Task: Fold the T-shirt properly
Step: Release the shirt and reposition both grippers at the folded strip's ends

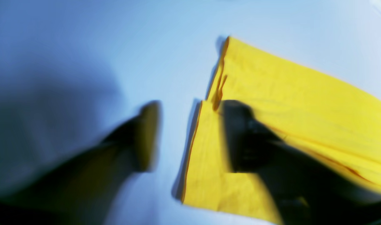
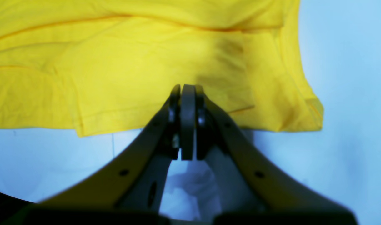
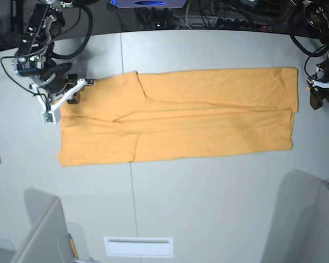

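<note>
Claws are seen apart from the T-shirt (image 3: 175, 115), left claw (image 1: 190, 137) spread, right claw (image 2: 187, 93) pinched empty; sides are folded in on the worktop (image 3: 208, 192), crosswise folds remain.

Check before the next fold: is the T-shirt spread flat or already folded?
Partly folded: the T-shirt lies as a long band, both long sides turned in, edges meeting along its middle.

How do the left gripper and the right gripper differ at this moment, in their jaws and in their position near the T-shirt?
The left gripper has its jaws spread apart; the right gripper has its jaws pressed shut. In the base view the left gripper sits just off the T-shirt, over bare table, while the right gripper is at the opposite end, at the cloth's edge. The left wrist view is motion-blurred; the right wrist view is sharp. Neither visibly holds cloth.
</note>
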`<state>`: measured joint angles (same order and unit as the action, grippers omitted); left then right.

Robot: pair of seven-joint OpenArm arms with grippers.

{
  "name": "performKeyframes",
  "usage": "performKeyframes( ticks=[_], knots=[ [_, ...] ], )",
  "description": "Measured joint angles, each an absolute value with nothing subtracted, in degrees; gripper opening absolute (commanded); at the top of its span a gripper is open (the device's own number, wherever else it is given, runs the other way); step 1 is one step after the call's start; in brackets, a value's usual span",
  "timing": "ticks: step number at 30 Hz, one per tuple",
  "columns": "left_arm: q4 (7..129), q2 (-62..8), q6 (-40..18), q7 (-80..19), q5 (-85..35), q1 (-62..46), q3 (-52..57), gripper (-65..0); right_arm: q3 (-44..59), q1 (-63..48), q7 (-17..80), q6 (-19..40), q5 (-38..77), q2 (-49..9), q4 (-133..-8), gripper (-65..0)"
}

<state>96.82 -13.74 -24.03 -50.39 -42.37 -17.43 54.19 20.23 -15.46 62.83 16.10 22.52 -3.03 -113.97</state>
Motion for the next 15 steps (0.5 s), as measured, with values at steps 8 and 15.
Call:
performKeyframes(
  ticks=[8,15],
  knots=[
    [80.93,-15.49,-24.08,-50.57,-42.04,-9.78,49.08,-8.1,20.8,-15.44,62.59,16.1,22.5,-1.02,-113.97,-65.0],
    [71.68,-16.73,-26.63,-49.41,-41.54,-4.19,44.8,-8.1,20.62,-16.86,58.24,16.05,22.52,1.1,-113.97,-65.0]
  ],
)
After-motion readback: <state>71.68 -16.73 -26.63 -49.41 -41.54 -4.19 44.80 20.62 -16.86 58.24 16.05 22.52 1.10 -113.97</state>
